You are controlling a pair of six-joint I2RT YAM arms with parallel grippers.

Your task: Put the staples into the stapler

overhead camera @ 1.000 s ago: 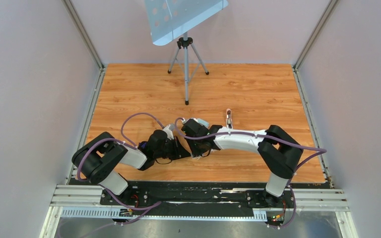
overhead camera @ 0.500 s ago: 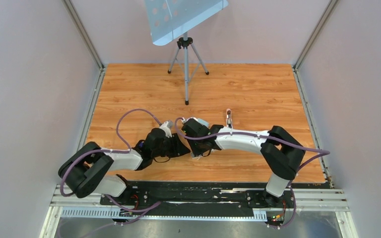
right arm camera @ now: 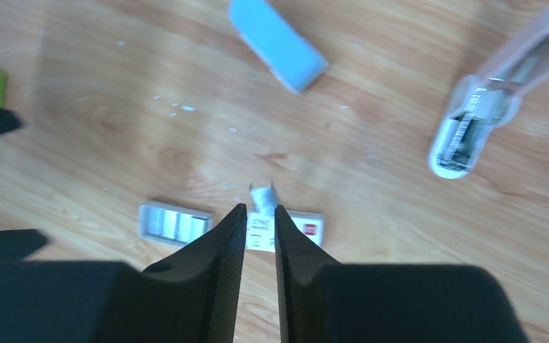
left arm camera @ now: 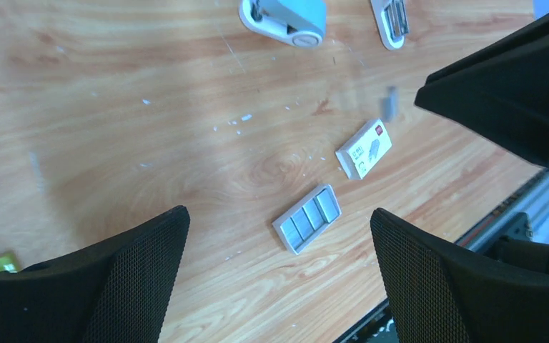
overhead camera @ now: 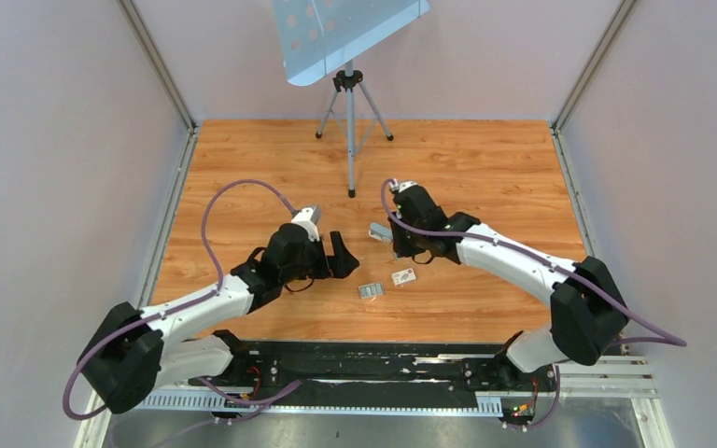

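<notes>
Transfer is in hand: right tool (right arm camera: 259, 209), narrow on what looks like a staple strip (right arm camera: 261, 193), hangs by the tray (right arm camera: 175, 221), left tool (left arm camera: 277, 214) wide to the left of it; next, aligning that strip with the open stapler (right arm camera: 486, 107) beyond the tray.

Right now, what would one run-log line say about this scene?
left gripper: open, empty | right gripper: seemingly pinching small grey piece | stapler: lying on table, ungripped | staple tray: on table

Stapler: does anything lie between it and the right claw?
Nothing visible does. The stapler lies on the table, off to one side of the right gripper, which appears to pinch a small grey strip above the white card.
</notes>
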